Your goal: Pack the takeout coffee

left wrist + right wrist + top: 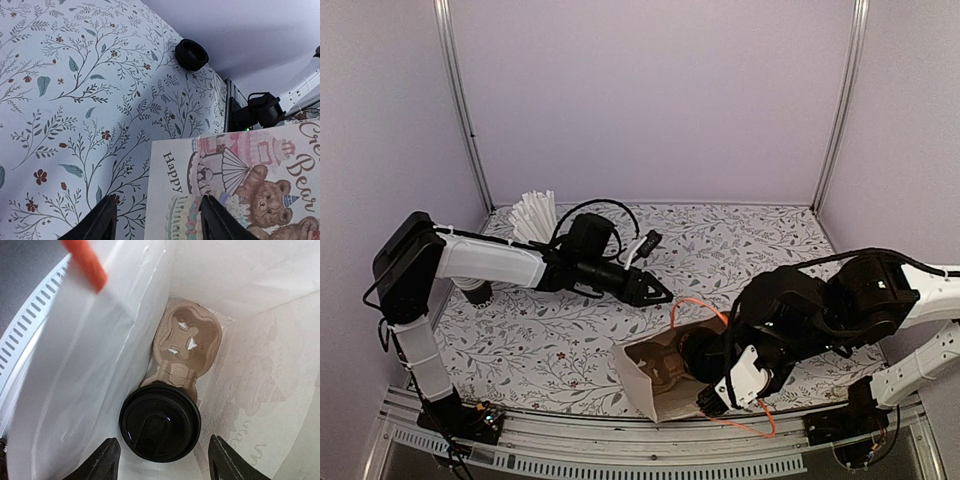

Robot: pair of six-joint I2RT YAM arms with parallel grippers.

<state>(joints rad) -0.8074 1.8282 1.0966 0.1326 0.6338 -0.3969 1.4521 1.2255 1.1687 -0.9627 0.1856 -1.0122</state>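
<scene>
The takeout coffee (160, 422), a black cup under a round black lid, stands inside the white paper bag (75, 365) in a brown cardboard carrier (187, 342). My right gripper (162, 465) is open in the bag's mouth, its fingers either side of the lid and apart from it. In the top view the right gripper (712, 398) is at the bag (645, 390) near the table's front edge. My left gripper (157, 220) is open and empty, above the table at the bag's printed side (240, 175). In the top view the left gripper (655, 292) is behind the bag.
An orange bag handle (85, 262) hangs at the bag's mouth. White straws (535, 215) stand at the back left, with a black cup stack (475, 290) under the left arm. A low black round stack (191, 54) sits near the table's far corner in the left wrist view.
</scene>
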